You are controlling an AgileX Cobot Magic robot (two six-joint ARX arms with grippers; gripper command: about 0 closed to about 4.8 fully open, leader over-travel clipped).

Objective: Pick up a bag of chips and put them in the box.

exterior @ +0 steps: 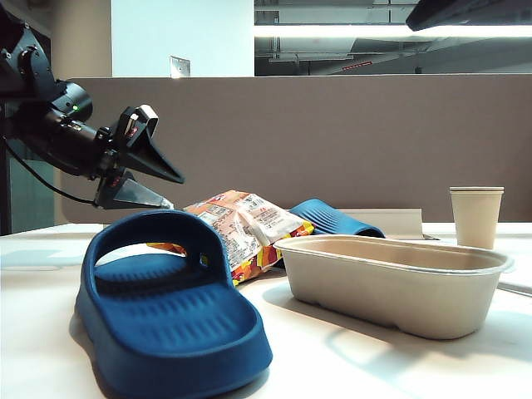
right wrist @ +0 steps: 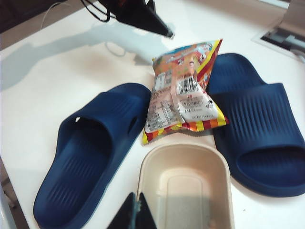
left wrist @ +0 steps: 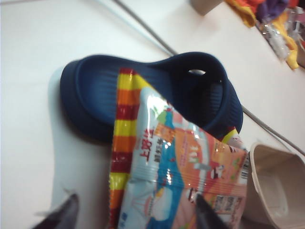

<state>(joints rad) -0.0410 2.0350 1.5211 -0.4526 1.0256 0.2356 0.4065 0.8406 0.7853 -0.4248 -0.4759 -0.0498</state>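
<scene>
Chips bag (right wrist: 183, 90) lies between 2 blue slippers (right wrist: 90, 152), touching the box (right wrist: 186, 191) rim; left gripper (exterior: 150, 179) hovers spread beside it, ready to grasp; right gripper (right wrist: 132, 212), apparently pressed together, waits above the box.

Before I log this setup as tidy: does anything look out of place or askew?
Yes. Two blue slippers share the table with the box, odd beside food. The bag of chips lies tilted between the slippers, not flat. The left gripper hovers near it, jaws open; the right gripper hangs over the box.
</scene>
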